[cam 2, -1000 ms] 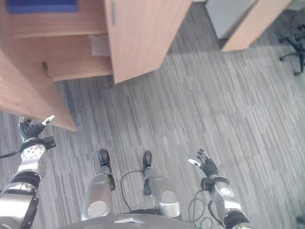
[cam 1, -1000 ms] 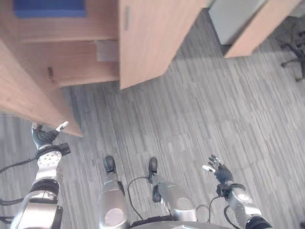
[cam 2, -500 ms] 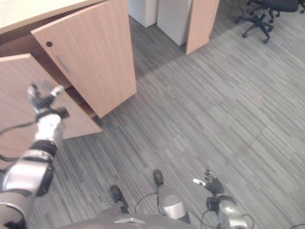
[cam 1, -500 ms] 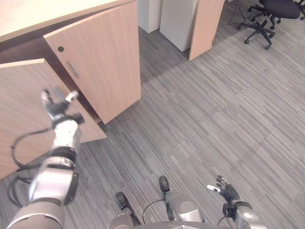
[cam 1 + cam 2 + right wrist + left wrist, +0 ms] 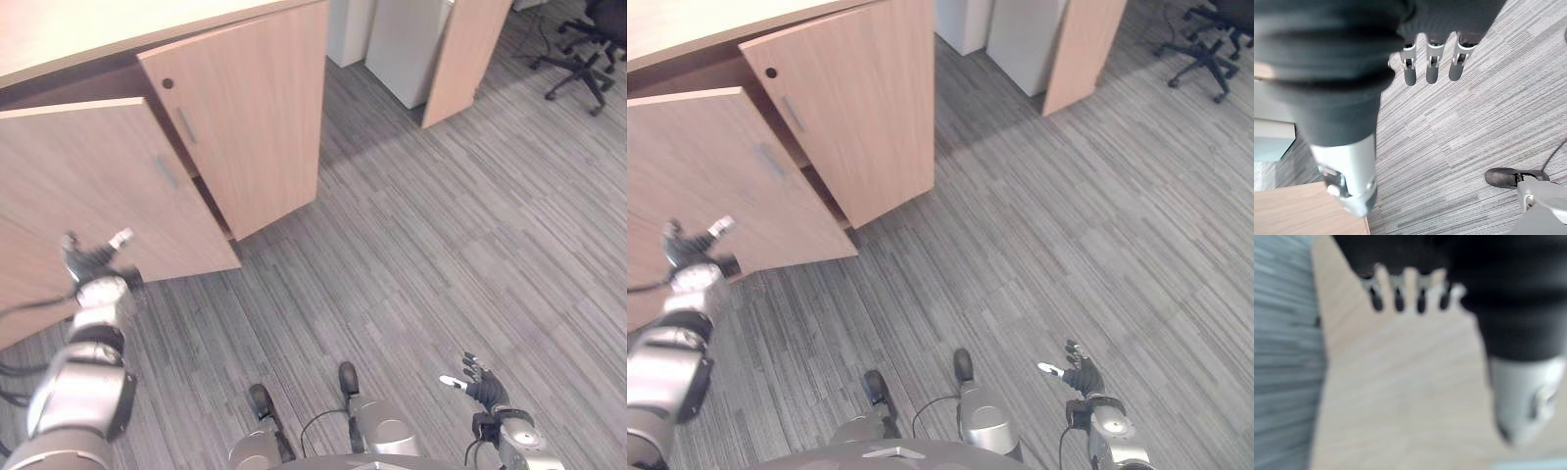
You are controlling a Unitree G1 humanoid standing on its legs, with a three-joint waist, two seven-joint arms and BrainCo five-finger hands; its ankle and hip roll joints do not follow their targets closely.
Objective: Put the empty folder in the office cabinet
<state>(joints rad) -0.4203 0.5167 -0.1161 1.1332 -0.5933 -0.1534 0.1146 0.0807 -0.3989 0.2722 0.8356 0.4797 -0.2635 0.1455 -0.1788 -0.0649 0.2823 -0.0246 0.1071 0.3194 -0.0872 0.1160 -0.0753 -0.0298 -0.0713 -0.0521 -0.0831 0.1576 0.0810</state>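
Folder placement cannot be confirmed; neither hand holds it. Office cabinet [image 5: 235, 127] stands with 2 doors ajar, the nearer door [image 5: 108, 196] angled outward. Left hand [image 5: 93, 264] is raised just beside that door's lower edge, fingers spread and empty. Right hand [image 5: 482, 384] hangs low over the carpet [image 5: 441, 255], fingers relaxed, well apart from the cabinet. The left hand is judged the nearer for swinging the door shut.
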